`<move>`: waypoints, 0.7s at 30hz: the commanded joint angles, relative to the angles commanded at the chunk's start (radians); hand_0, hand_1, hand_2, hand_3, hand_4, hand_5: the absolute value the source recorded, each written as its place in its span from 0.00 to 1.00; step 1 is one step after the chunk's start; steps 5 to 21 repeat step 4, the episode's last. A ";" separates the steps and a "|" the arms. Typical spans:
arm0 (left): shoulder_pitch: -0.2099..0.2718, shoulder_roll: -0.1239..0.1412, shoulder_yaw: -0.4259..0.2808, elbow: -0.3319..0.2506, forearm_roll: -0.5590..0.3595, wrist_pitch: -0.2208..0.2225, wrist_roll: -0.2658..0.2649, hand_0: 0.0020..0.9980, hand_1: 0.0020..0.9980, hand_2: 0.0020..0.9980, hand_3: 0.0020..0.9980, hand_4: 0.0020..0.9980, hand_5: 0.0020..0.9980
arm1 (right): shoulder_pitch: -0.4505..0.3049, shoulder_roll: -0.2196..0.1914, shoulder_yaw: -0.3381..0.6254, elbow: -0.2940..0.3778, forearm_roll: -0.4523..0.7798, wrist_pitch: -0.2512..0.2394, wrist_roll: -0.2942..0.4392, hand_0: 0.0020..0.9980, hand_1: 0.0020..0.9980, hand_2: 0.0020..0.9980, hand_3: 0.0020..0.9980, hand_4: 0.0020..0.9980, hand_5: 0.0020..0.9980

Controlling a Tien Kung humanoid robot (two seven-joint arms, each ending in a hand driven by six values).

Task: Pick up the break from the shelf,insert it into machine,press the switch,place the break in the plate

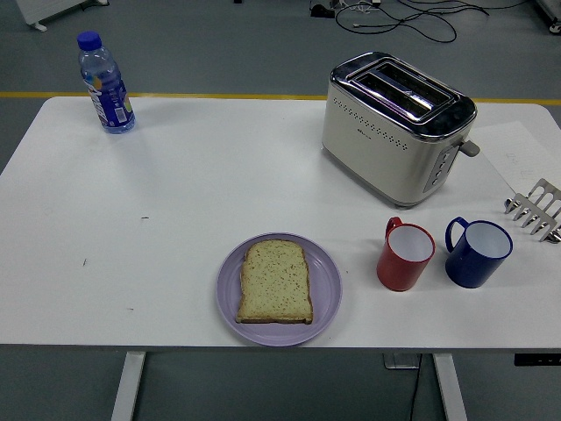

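A slice of bread (pixel 275 281) lies flat on a round lilac plate (pixel 326 267) near the table's front edge, a little left of centre. The cream and chrome toaster (pixel 394 127) stands at the back right with both slots showing nothing in them; its lever (pixel 471 147) sticks out on the right end. A metal toast rack (pixel 536 210) sits at the right edge, partly cut off, with no bread visible in it. Neither robot hand appears in the head view.
A red mug (pixel 405 255) and a blue mug (pixel 477 252) stand side by side right of the plate. A blue-capped water bottle (pixel 105 83) stands at the back left. Cables lie on the floor beyond the table.
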 joint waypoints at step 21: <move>-0.002 0.000 0.005 0.000 -0.007 0.002 0.001 0.67 0.66 0.70 0.81 0.50 1.00 | 0.003 0.003 -0.001 -0.001 0.001 0.000 -0.001 0.68 0.64 0.66 0.60 0.49 0.14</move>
